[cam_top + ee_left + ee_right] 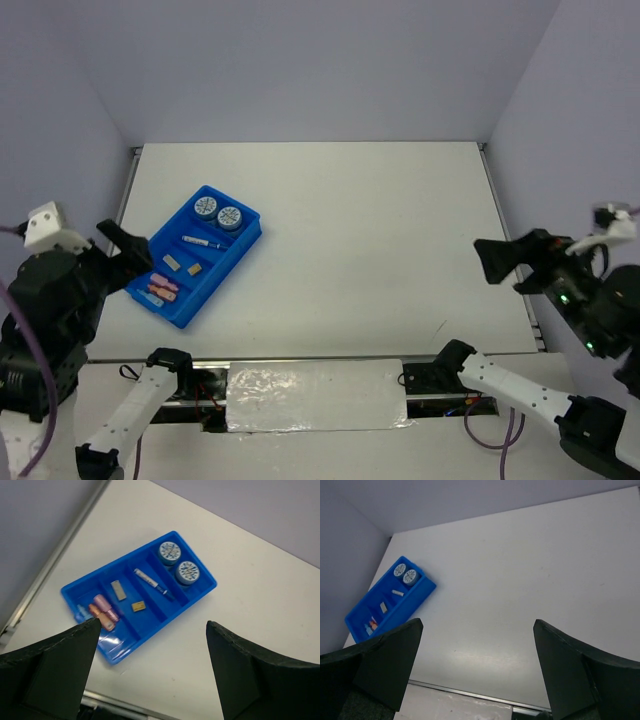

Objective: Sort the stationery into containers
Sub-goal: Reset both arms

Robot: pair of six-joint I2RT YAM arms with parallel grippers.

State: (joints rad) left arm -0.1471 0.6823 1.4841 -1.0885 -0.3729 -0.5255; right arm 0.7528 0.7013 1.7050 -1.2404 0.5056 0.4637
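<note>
Stationery [203, 242] sits wholly within bright blue compartmented plastic tray [145, 625], left side of white tabletop [400, 250]: patterned discs [170, 552], pen [150, 581], blocks [118, 590], capsules [105, 611] each grouped apart. Left tool [152, 624], right tool [477, 622] both released, empty. Sorting looks finished.

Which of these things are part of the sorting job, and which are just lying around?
Part of the job:
blue tray
two round discs
pen
pink and orange capsules
two small blocks
All the small items already lie in the tray.

Just there:
white table
shiny sheet at its near edge
</note>
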